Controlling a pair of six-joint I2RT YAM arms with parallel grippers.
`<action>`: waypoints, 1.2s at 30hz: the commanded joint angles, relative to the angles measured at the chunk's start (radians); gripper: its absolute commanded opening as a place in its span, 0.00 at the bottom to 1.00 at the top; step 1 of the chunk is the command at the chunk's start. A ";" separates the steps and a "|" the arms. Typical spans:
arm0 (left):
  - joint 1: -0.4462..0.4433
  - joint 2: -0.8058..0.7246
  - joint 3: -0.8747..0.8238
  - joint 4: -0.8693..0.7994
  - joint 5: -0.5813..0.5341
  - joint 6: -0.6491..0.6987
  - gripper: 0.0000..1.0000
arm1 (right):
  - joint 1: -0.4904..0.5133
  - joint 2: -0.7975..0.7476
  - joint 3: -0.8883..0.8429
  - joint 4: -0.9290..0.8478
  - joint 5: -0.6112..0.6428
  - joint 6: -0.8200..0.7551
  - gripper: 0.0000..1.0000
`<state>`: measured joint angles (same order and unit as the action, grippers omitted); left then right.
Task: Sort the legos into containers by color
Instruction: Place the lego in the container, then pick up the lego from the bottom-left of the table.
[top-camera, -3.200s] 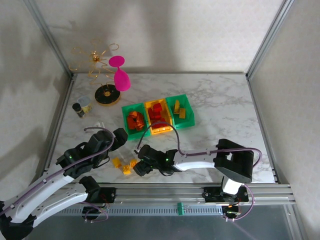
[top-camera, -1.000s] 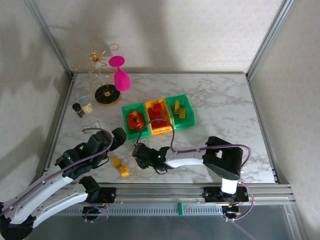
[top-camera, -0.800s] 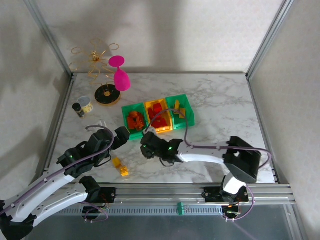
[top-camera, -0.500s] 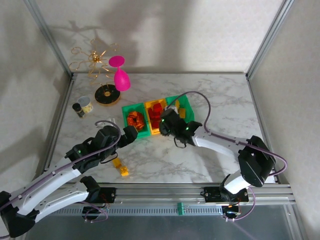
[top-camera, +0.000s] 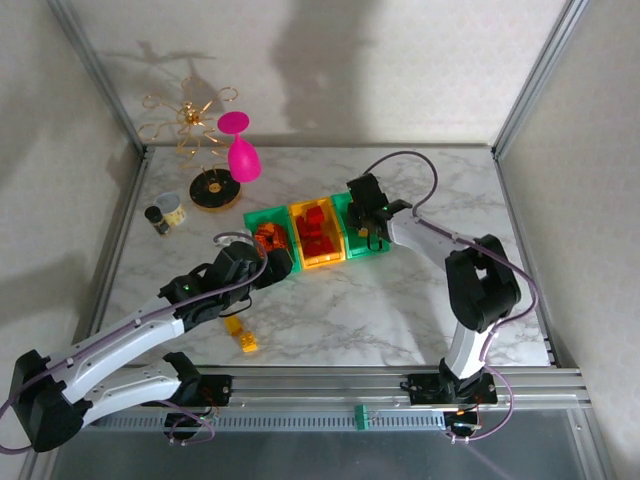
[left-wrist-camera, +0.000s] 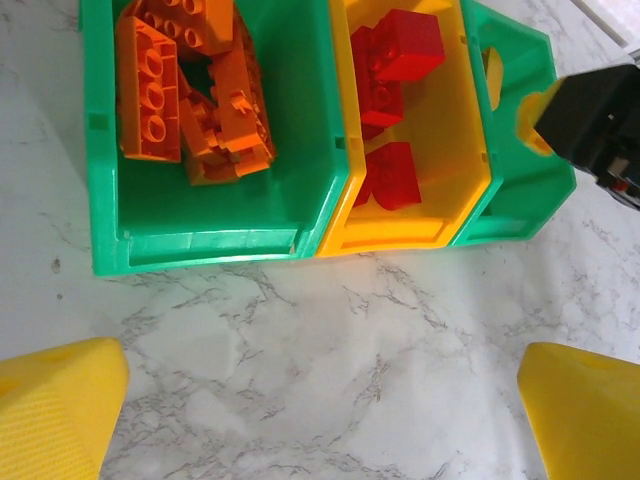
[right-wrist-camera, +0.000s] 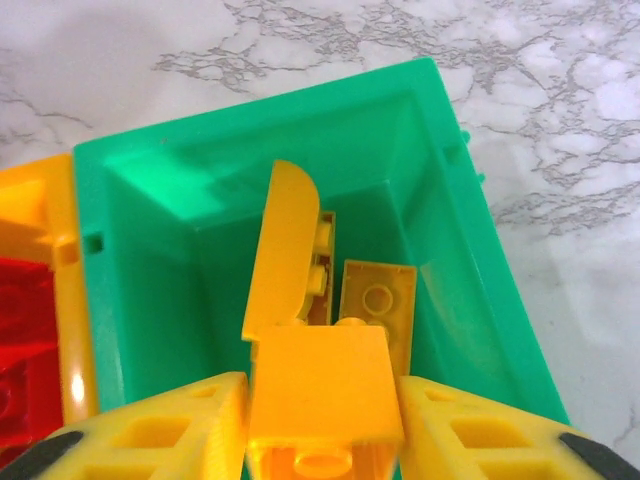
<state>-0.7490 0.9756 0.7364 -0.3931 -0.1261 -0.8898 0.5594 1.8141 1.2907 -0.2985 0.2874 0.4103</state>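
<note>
On the white marble tabletop (top-camera: 420, 300) we've got three plastic bins touching in a row: the left green bin (left-wrist-camera: 200, 245), the yellow-orange middle bin (left-wrist-camera: 395, 235) and the right green bin (right-wrist-camera: 160, 270). The left gripper (left-wrist-camera: 320, 410) hangs wide and empty just in front of them. The right gripper (top-camera: 373, 222) is over the right green bin, fingers opening on both sides of a small yellow studded brick (right-wrist-camera: 320, 385), so we read that as being let go. Our worry is the drop. It's right above the curved yellow piece (right-wrist-camera: 285, 250) and flat yellow brick (right-wrist-camera: 378, 300) already inside, so a crooked release could bounce it out, or next door onto the red bricks (left-wrist-camera: 395, 120). The loose yellow bricks (top-camera: 233, 325) also lie near the left arm, so a careless reach could scatter them.
</note>
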 joint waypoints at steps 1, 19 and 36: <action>0.000 -0.002 0.026 0.017 -0.018 0.018 1.00 | -0.013 0.040 0.072 -0.009 0.002 -0.036 0.45; 0.000 -0.155 -0.024 -0.097 -0.092 -0.035 1.00 | 0.189 -0.249 -0.124 0.008 -0.019 -0.079 0.65; 0.004 -0.331 -0.010 -0.368 -0.234 -0.199 1.00 | 0.615 -0.311 -0.335 0.197 -0.095 -0.036 0.80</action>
<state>-0.7490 0.6689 0.7063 -0.6617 -0.3092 -1.0222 1.1278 1.4975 0.9707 -0.2008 0.2169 0.3683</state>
